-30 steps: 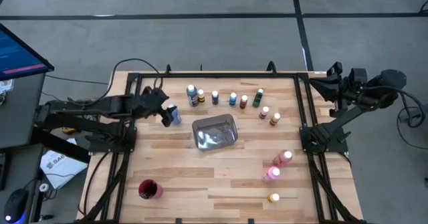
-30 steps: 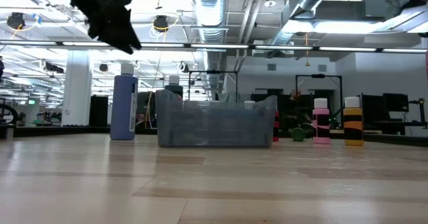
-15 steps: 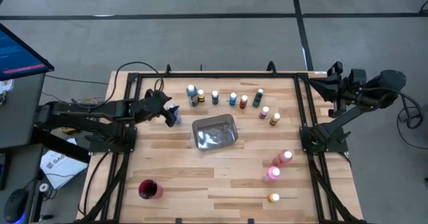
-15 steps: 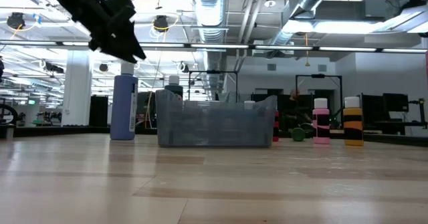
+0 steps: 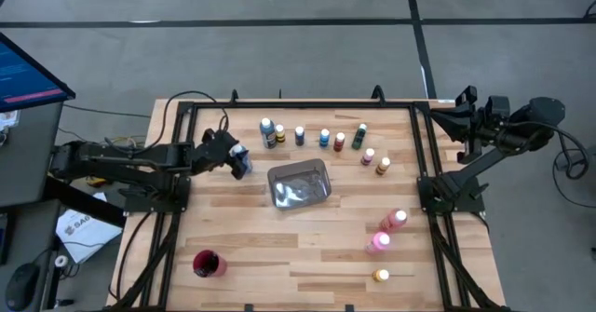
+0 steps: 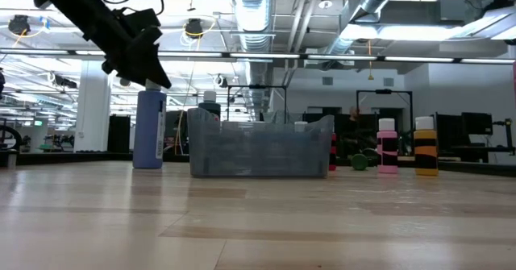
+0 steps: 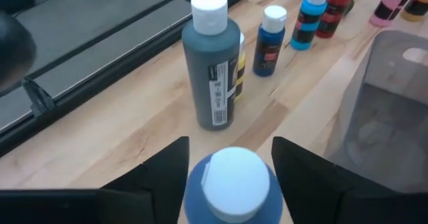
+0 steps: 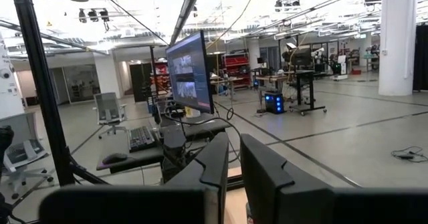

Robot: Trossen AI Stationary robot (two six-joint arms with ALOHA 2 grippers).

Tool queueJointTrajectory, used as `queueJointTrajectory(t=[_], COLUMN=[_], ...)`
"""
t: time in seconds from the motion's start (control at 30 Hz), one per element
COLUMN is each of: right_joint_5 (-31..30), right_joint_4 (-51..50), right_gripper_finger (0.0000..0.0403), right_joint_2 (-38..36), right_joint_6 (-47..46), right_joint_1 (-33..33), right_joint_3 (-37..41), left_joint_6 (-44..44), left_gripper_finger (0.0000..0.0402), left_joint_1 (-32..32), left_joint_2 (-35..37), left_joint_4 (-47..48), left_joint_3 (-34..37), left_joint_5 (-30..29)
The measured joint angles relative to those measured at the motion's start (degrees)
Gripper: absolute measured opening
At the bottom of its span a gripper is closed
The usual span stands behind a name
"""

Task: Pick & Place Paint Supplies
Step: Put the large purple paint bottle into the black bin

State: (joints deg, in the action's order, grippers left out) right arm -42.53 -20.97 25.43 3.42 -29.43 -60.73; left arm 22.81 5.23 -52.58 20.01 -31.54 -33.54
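Observation:
A blue paint bottle [image 5: 242, 163] with a white cap [image 7: 231, 177] stands upright on the table's far left part. My left gripper [image 7: 231, 158] is open and slants down over it, one finger on each side of the cap; no touch shows. In the low view the left gripper [image 6: 153, 76] sits just at the blue bottle's [image 6: 150, 129] top. More paint bottles stand in a row [image 5: 324, 138] along the far side. Others, pink [image 5: 393, 221] and yellow [image 5: 380, 276], are at the right. My right gripper [image 5: 463, 121] waits shut, raised beyond the table's far right corner.
A grey tray [image 5: 299, 183] stands mid-table, right of the blue bottle. A dark teal bottle [image 7: 212, 63] stands just beyond my left gripper. A red cup [image 5: 208, 264] sits near the front left. Bare wood [image 5: 279, 247] lies between the tray and the front edge.
My left gripper has come down over the blue bottle, still open, until its fingers stand at the cap's height. The bottle has not moved.

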Motion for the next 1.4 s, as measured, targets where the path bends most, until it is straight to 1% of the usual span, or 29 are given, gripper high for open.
queueJointTrajectory(t=[0.1, 0.23, 0.3, 0.57, 0.73, 0.83, 0.93, 1.0, 1.07, 1.2, 1.4], right_joint_5=[0.01, 0.01, 0.01, 0.01, 0.01, 0.01, 0.03, 0.03, 0.03, 0.03, 0.03], right_joint_4=[0.00, 0.02, 0.02, 0.01, 0.00, 0.00, -0.12, -0.65, -1.33, -1.75, -1.97], right_gripper_finger=[0.0036, 0.0035, 0.0036, 0.0034, 0.0034, 0.0033, 0.0033, 0.0033, 0.0033, 0.0033, 0.0033], right_joint_2=[0.00, 0.00, 0.00, 0.00, 0.00, 0.00, 0.00, 0.00, 0.00, -0.02, -0.02], right_joint_6=[0.00, 0.00, 0.00, -0.28, -0.31, -0.38, -0.44, -0.45, -0.47, -0.47, -0.46], right_joint_1=[0.00, 0.00, 0.00, 0.02, 0.02, 0.02, 0.02, 0.02, 0.02, 0.02, 0.02], right_joint_3=[0.00, 0.00, 0.00, 0.00, 0.00, 0.00, 0.00, 0.00, 0.00, 0.00, 0.00], left_joint_6=[0.01, 0.23, 0.24, 1.64, 1.11, -1.40, -3.38, -4.60, -5.96, -6.32, -6.12], left_gripper_finger=[0.0172, 0.0114, 0.0096, 0.0096, 0.0096, 0.0096, 0.0096, 0.0096, 0.0096, 0.0096, 0.0096], left_joint_1=[0.00, -0.02, -0.02, 0.00, 0.00, -0.02, -0.02, -0.02, -0.02, -0.02, -1.87], left_joint_2=[0.00, 0.03, 0.07, -0.08, -0.04, -0.04, -0.03, -0.03, -0.30, -3.19, -10.99], left_joint_4=[0.04, -0.30, -0.41, -0.38, -1.53, -1.29, -1.94, -2.23, -4.44, -8.66, -11.49], left_joint_3=[0.59, 1.19, 1.23, 0.34, -5.69, -9.79, -13.65, -15.50, -16.52, -17.02, -16.98], left_joint_5=[0.05, 0.27, 0.33, 0.98, 3.59, 4.99, 5.21, 5.28, 5.97, 7.92, 11.34])
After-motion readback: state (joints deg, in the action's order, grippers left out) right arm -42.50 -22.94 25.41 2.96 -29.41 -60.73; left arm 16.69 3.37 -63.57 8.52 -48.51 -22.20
